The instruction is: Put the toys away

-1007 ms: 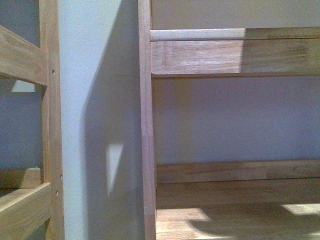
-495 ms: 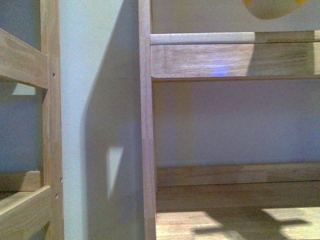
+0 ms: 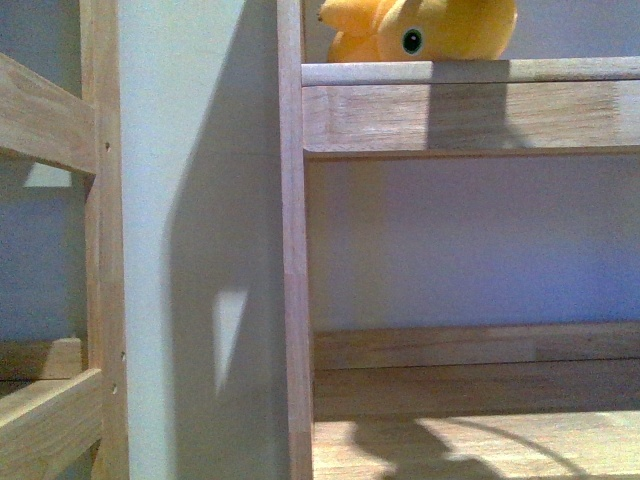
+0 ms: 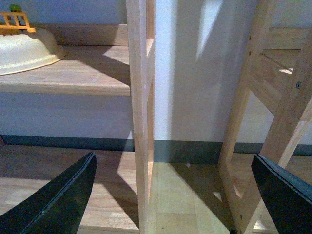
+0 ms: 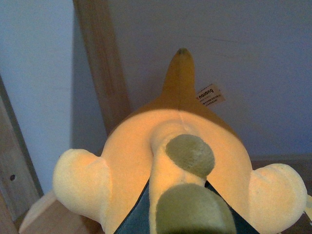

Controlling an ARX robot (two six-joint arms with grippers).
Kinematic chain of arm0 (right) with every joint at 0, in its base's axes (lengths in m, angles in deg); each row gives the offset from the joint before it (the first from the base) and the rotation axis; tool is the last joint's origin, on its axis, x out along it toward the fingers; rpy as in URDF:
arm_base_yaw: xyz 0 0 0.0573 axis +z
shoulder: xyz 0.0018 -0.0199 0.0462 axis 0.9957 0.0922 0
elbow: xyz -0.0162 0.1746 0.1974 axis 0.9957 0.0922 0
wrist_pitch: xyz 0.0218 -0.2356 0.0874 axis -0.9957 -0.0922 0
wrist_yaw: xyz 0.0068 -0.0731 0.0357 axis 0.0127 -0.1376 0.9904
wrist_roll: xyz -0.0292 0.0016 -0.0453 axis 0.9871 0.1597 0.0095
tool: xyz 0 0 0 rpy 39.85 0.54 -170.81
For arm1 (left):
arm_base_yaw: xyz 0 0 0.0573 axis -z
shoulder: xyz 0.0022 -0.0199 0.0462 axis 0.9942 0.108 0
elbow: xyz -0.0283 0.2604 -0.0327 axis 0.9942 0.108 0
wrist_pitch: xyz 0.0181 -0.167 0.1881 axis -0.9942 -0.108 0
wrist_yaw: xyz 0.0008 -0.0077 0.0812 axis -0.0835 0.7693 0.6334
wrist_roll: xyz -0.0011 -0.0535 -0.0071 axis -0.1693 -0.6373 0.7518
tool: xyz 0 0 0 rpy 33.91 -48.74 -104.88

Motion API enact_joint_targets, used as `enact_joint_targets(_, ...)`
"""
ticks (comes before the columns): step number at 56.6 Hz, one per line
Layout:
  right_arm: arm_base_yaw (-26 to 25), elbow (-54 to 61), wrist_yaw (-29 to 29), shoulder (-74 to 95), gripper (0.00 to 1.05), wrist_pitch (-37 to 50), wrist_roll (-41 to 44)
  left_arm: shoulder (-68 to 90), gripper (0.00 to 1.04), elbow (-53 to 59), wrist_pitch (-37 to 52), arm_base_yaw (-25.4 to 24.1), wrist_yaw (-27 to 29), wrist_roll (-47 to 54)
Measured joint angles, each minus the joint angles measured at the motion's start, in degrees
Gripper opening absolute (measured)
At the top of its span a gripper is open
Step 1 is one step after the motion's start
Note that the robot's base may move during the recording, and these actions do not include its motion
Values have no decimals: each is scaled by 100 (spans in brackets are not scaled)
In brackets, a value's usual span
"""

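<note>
Front view, plush animal (image 3: 420, 30) at upper shelf (image 3: 470, 110) edge, right pincer (image 5: 178, 214) clamping it, left pincer (image 4: 173, 195) spread wide, empty.

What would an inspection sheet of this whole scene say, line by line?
Surface: wooden shelf unit; the upper shelf bears the toy.
Job's things: yellow-orange plush animal at the upper shelf's front edge.
Clutter: cream bowl on a shelf, with a yellow toy piece on it.
Pincers: left pincer open, empty; right pincer shut on the plush.
Cables: nothing seen.
Surroundings: pale wall, second wooden frame, wooden floor.
</note>
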State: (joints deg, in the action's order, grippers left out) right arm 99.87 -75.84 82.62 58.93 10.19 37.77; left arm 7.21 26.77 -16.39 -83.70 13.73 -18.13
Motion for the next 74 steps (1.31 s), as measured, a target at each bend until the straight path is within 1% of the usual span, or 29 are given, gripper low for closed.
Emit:
enact_joint_targets(14, 125, -728, -114, 540, 9, -238, -199, 0, 98, 0, 0, 0, 0, 0)
enact_joint_targets(25, 118, -758, -313, 601, 9, -286, -149, 0, 98, 0, 0, 0, 0, 0)
enact_joint_targets(38, 57, -577, -490, 503, 42, -256, 46, 0, 98, 0, 0, 0, 0, 0)
enact_joint_targets(48, -39, -146, -756, 249, 78, 195, 260, 0, 98, 0, 0, 0, 0, 0)
enact_joint_targets(57, -33, 131, -754, 55, 99, 533, 339, 0, 98, 0, 0, 0, 0, 0)
enact_joint_targets(66, -11, 289, -817, -133, 98, 748, 391, 0, 98, 0, 0, 0, 0, 0)
enact_joint_targets(74, -2, 844, -1108, -586, 98, 1226, 612, 0, 98, 0, 0, 0, 0, 0)
